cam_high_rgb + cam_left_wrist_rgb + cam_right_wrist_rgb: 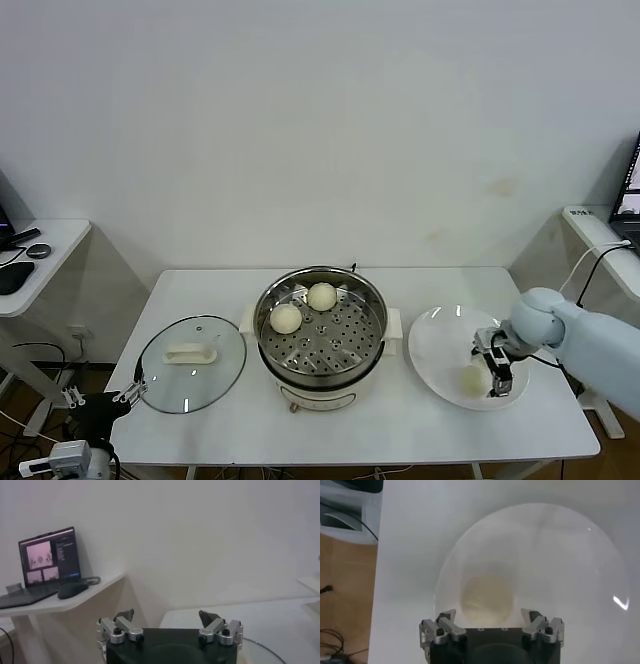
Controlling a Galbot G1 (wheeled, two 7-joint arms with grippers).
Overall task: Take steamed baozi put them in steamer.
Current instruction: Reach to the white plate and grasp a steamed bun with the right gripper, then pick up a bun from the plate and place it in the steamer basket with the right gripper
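- Steamer [322, 330]: centre of the white table [400, 430], two steamed baozi [286, 318] slightly apart on its perforated tray.
- Plate [440, 345]: right of the steamer, one bun [486, 596] on it.
- Right gripper [492, 375]: fingers spread wide, just above that bun.
- Left gripper [167, 620]: spread, empty, parked low by the table's left corner.
- Glass lid [192, 363]: flat, left of the steamer.
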